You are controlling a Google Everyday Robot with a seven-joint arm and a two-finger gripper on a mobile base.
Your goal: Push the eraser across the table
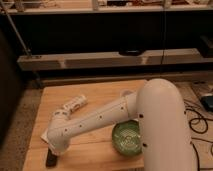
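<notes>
The eraser (51,159) lay flat near the front left corner of the surface (100,92). The end effector (56,150) was positioned directly above it, apparently touching; finger state could not be determined. A green bowl (128,138) sat to the right, and a white cylindrical object (75,104) lay further back.

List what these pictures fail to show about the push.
- Gripper: camera view, hidden under the white arm's wrist near the table's front left corner.
- Small flat black eraser: partly covered by the wrist; contact unclear.
- Light wooden slatted table: front edge cut off by the frame.
</notes>
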